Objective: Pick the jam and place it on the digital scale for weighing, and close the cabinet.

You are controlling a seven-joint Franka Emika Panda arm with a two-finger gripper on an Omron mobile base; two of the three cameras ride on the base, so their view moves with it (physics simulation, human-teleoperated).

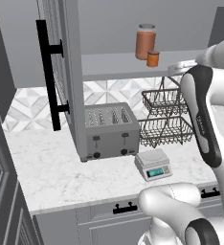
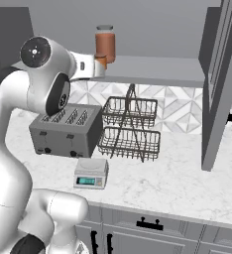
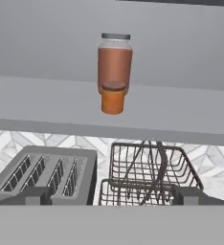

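On my far left in the left base view, the cabinet door (image 1: 68,72) stands swung wide open, its long black bar handle (image 1: 48,74) facing me. Just right of it on the marble table (image 1: 47,167) sits the grey four-slot toaster (image 1: 109,130), and in front of the toaster's right corner I see the digital scale (image 1: 153,164), teal display lit and its plate bare. Behind and to the right of the scale stands a two-tier wire basket rack (image 1: 164,117).

Up on the cabinet shelf (image 1: 118,67), the jam (image 1: 153,59) stands upright just in front of the taller reddish-brown jar (image 1: 145,41) with the grey lid; I cannot tell whether the two touch. In the hand view the jam (image 3: 113,98) is dead ahead, centred against the tall jar (image 3: 115,60), with the shelf edge between it and me.

The pincer (image 3: 111,196) hovers short of the shelf, well apart from the jam, its fingers (image 3: 31,195) spread wide and holding nothing. In the right base view the wrist (image 2: 86,66) reaches toward the shelf's left end, and the cabinet's other door (image 2: 218,84) hangs open on the right.
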